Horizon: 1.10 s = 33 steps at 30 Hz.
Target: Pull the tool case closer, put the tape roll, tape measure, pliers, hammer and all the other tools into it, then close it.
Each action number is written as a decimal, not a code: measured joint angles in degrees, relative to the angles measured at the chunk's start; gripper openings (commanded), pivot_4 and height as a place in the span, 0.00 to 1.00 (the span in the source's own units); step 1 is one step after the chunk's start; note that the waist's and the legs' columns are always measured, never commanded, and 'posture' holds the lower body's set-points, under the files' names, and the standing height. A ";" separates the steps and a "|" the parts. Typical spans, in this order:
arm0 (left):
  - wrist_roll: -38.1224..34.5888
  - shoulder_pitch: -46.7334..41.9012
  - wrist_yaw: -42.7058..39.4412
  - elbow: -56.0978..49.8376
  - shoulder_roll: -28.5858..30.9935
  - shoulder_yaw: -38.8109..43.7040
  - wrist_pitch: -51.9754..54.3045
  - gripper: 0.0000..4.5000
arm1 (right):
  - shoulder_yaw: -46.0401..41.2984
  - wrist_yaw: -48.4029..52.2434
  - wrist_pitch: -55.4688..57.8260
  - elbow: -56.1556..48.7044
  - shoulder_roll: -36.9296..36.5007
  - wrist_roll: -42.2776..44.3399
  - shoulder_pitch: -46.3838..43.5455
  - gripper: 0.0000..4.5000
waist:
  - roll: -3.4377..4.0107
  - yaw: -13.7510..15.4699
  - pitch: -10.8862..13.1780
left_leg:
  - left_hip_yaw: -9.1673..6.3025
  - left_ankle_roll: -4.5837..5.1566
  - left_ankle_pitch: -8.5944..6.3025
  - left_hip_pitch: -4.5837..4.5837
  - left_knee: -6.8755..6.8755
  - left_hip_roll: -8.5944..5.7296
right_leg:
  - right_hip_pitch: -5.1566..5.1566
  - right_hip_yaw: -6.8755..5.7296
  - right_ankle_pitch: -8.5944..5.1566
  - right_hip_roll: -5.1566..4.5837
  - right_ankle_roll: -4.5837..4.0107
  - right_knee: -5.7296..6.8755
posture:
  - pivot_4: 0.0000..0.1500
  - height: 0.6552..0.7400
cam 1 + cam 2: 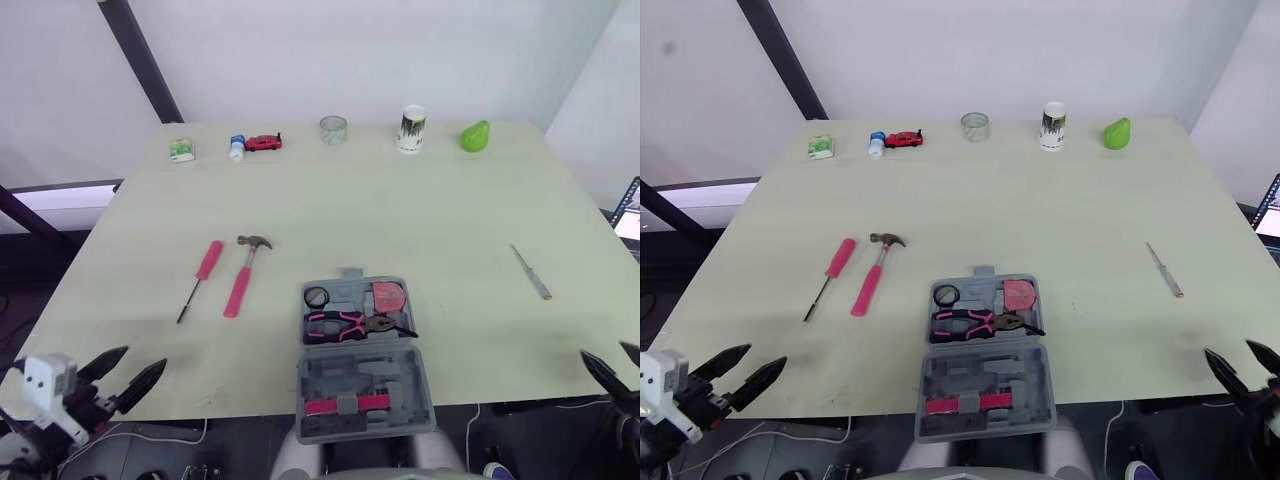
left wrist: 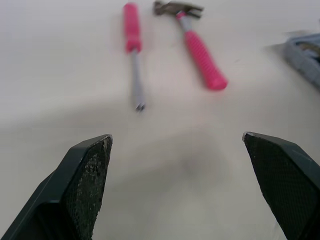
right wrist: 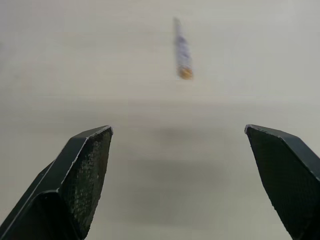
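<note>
Left gripper [image 1: 146,356]: low, off the near-left corner of the table [image 1: 420,215], fingers spread wide, nothing between them. Its wrist view looks along the tabletop toward the two pink-handled tools.

Screwdriver [image 1: 200,275] and hammer [image 1: 243,275]: lying side by side left of centre, close but apart, the hammer's head and the screwdriver's handle toward the far side, both outside the case. Probably the step in hand is fetching one of them.
- Advice: come down with the fingers across the hammer's pink grip, near its middle, so it lifts level.
- Keep clear of the screwdriver, which would likely roll if nudged.
- Lay the tool in its moulded bed, not on top of the pliers.

Tool case [image 1: 340,296]: centre, at the near edge, open, lid flat toward the robot and seemingly overhanging the edge. It looks close enough already.
- Tray: black tape roll [image 1: 316,296] in the far-left pocket, pink tape measure [image 1: 388,297] far right, pliers [image 1: 355,324] across the middle.
- Lid: a pink strip in a slot; what it is cannot be told.

Back row: a clear cup [image 1: 333,129], apparently empty, and a white cup [image 1: 411,129] whose contents are hidden.

Thin metal tool [image 1: 531,272]: alone on the right side, well apart from the case, not yet packed.

Right gripper [image 1: 603,351]: off the near-right corner, fingers wide, empty, facing that thin tool.
</note>
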 measured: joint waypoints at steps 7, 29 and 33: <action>2.09 -1.15 -2.09 2.49 1.21 -1.09 -3.17 1.00 | -0.54 1.27 -0.45 1.81 -0.77 0.09 0.23 0.98 | 0.01 -0.03 -0.01 | -0.01 0.00 0.00 0.04 0.01 0.02 | 0.02 0.14 0.01 -0.36 -0.01 0.04 | 1.00 1.00; 11.83 -12.70 -4.03 -14.06 3.68 -25.80 -3.53 1.00 | 31.42 5.71 6.25 -17.27 -4.83 -11.78 -16.09 0.93 | 0.12 0.00 0.10 | -0.16 -0.01 0.00 -0.10 -0.03 -0.09 | -0.01 -0.07 0.05 -0.59 0.00 0.03 | 1.00 1.00; 13.56 -15.35 -6.26 -11.50 4.61 -28.92 -5.27 0.72 | 36.93 7.98 5.29 -14.95 -5.12 -14.67 -20.01 0.57 | 0.15 0.13 0.18 | -0.20 0.00 0.01 -0.10 -0.01 -0.12 | 0.00 -0.20 0.13 -0.47 0.13 0.05 | 1.00 1.00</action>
